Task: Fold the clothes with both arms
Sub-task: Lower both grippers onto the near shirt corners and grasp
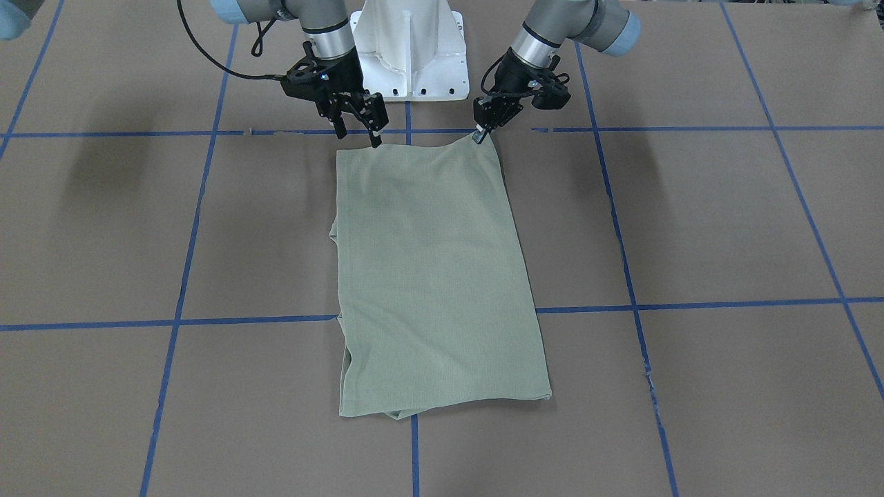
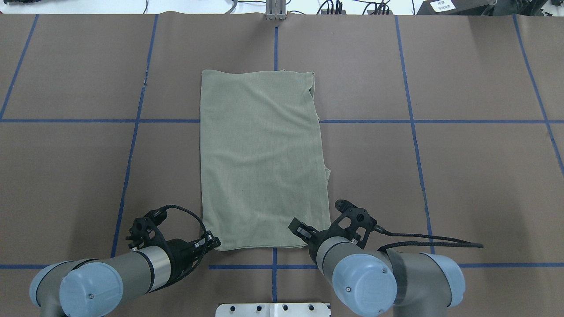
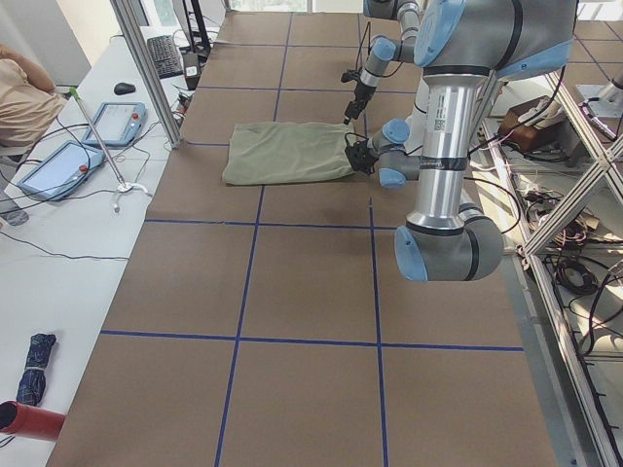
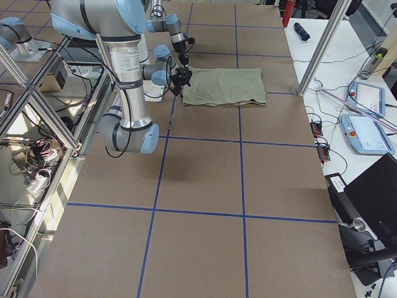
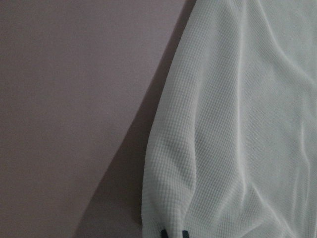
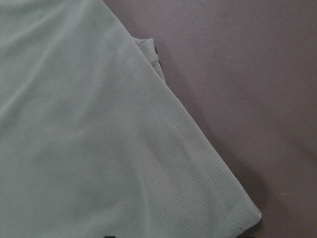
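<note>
The clothes are one pale green shirt (image 1: 435,276), folded into a long rectangle (image 2: 262,158) flat on the table. My left gripper (image 1: 478,135) is shut on the shirt's corner nearest the robot, and that corner is raised a little. In the left wrist view the cloth (image 5: 233,124) runs down between two close fingertips (image 5: 164,233). My right gripper (image 1: 359,136) stands open at the other near corner, one finger hovering above the edge. The right wrist view shows that corner (image 6: 255,213) lying flat. From overhead, the left gripper (image 2: 212,242) and right gripper (image 2: 304,233) flank the near hem.
Brown table (image 2: 462,176) marked with blue tape lines. The white pedestal base (image 1: 409,48) stands just behind the shirt. To one side are a bench with tablets (image 3: 58,165), a person's sleeve (image 3: 19,97) and a metal post (image 4: 322,43).
</note>
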You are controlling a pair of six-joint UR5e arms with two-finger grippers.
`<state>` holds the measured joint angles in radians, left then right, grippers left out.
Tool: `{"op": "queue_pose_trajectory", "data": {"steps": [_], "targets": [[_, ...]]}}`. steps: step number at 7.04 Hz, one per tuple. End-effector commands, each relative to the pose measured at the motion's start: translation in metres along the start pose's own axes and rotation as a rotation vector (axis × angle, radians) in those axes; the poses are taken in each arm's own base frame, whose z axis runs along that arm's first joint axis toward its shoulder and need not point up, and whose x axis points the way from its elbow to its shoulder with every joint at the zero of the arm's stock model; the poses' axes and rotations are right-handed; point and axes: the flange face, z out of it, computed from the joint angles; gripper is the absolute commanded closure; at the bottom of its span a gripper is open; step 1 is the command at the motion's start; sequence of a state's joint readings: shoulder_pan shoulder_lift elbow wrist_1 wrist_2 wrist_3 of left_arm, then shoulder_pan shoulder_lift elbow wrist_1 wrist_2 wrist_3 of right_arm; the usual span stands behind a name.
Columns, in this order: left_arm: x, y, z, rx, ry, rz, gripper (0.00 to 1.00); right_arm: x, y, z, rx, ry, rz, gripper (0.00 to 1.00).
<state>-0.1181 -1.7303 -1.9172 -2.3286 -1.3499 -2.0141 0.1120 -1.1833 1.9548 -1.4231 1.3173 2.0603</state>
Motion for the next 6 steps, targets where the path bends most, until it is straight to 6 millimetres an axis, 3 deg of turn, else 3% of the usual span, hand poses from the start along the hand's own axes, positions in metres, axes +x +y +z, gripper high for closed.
{"op": "queue_pose_trajectory", "data": {"steps": [1,6], "targets": [[0.001,0.000,-0.001,-0.001,0.003,-0.001,1.00,0.000,0.008,0.012,0.008,0.024,-0.009,0.11],[0.002,0.000,-0.002,-0.003,0.006,-0.001,1.00,-0.011,0.004,0.031,0.036,0.040,-0.017,0.17]]}}
